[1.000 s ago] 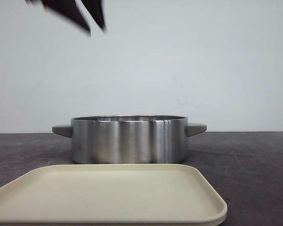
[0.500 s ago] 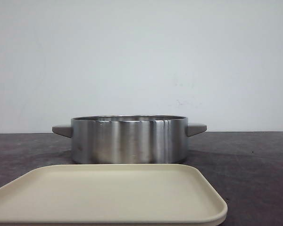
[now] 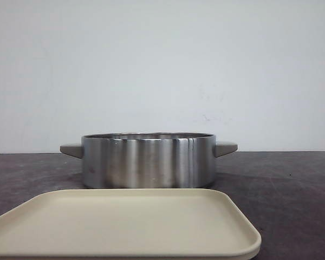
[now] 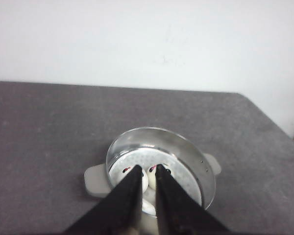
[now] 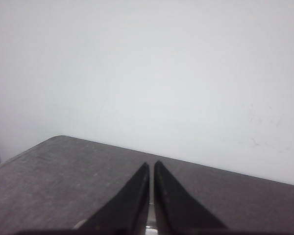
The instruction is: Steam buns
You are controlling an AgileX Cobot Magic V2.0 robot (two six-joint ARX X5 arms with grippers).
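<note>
White buns – in pot – below left gripper.

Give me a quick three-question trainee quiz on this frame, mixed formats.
1. True or false: the cream tray in front of the steel pot carries a bun.
2. Where do the buns lie? A) in the pot B) on the tray C) on the dark table
3. Fill in: the left gripper hangs above the ___.

Key: 1 false; 2 A; 3 pot.
</note>
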